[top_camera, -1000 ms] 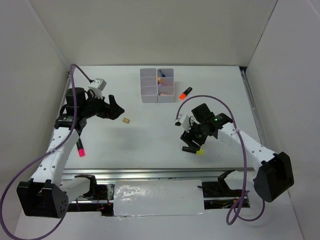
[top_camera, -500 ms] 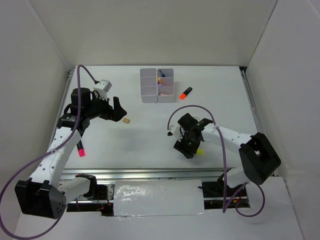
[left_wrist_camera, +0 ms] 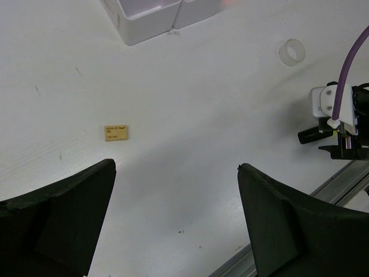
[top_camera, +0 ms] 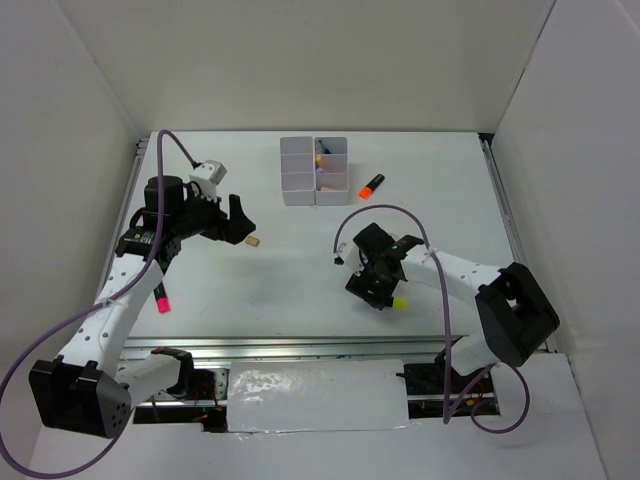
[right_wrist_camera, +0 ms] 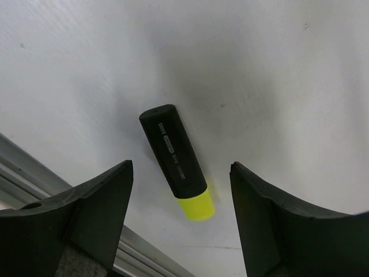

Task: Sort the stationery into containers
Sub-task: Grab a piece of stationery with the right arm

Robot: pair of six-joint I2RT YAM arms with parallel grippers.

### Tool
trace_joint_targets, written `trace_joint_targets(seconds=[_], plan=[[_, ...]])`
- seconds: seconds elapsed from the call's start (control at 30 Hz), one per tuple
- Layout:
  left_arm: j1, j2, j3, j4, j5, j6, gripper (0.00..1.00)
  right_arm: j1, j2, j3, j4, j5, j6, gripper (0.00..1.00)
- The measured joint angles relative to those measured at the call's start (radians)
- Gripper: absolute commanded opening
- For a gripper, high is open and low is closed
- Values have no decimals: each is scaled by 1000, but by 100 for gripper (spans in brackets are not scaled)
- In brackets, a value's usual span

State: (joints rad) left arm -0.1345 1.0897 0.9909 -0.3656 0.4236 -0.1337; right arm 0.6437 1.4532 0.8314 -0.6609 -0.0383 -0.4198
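Note:
The yellow-and-black highlighter (right_wrist_camera: 176,158) lies flat on the table, its yellow cap (top_camera: 399,302) toward the right. My right gripper (right_wrist_camera: 180,165) hangs open over it, one finger on each side, neither touching it. The tan eraser (left_wrist_camera: 116,133) rests on the table ahead of my left gripper (left_wrist_camera: 176,167), which is wide open and holds nothing. In the top view my left gripper (top_camera: 240,224) is just left of the eraser (top_camera: 254,240). The white containers (top_camera: 315,172) stand at the back, with stationery in the right-hand bins.
An orange highlighter (top_camera: 371,185) lies right of the containers. A pink marker (top_camera: 160,300) sits by the left arm's forearm. A clear tape ring (left_wrist_camera: 292,52) lies on the table beyond the right arm. A metal rail (top_camera: 300,345) runs along the near edge.
My right arm has lowered over the yellow highlighter, and its jaws have widened a little. The left gripper has edged right toward the eraser.

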Motion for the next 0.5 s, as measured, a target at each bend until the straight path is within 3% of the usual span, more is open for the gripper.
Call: trace_joint_targets(seconds=[0.1,0.23,0.37,0.4,0.5], plan=[[0,1,0,0,0,0,99,7,22,0,14,10,-4,84],[-2,1,0,0,0,4,99,26,59,-1,26,20,-9,80],[-3,3,0,0,0,8,99,28,91,1,34,15,-13,59],[-5,3,0,0,0,13,99,28,93,2,33,13,-14,46],[-11,3,4,1,1,31,98,29,107,13,29,0,-18,31]])
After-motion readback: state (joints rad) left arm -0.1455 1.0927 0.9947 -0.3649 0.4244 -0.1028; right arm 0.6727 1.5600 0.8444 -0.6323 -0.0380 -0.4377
